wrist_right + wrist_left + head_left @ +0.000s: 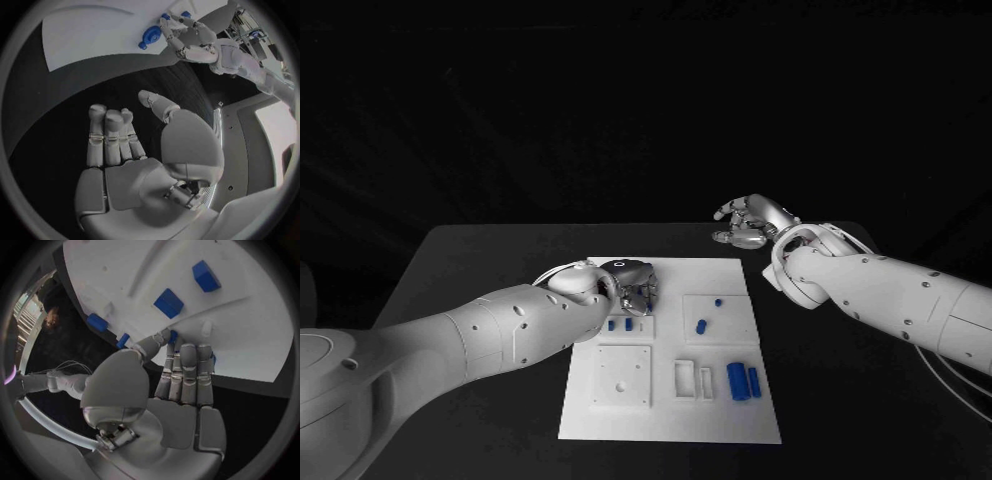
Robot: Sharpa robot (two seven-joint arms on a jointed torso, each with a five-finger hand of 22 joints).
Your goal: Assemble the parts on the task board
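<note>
While the left hand (629, 280) touches the task board (718, 420) near two blue pegs (620, 324), grip unclear, the right hand (751, 222) hovers empty, fingers spread.

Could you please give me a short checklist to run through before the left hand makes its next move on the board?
1. Left hand over the board: ok, at its far left corner.
2. Left hand holding a part: cannot tell; its fingertips meet a small blue part.
3. Right hand clear of the board: ok, over the bare table.
4. Right hand empty: ok, fingers apart, nothing in them.
5. Two long blue parts within reach: ok, lying near the board's right edge.
</note>
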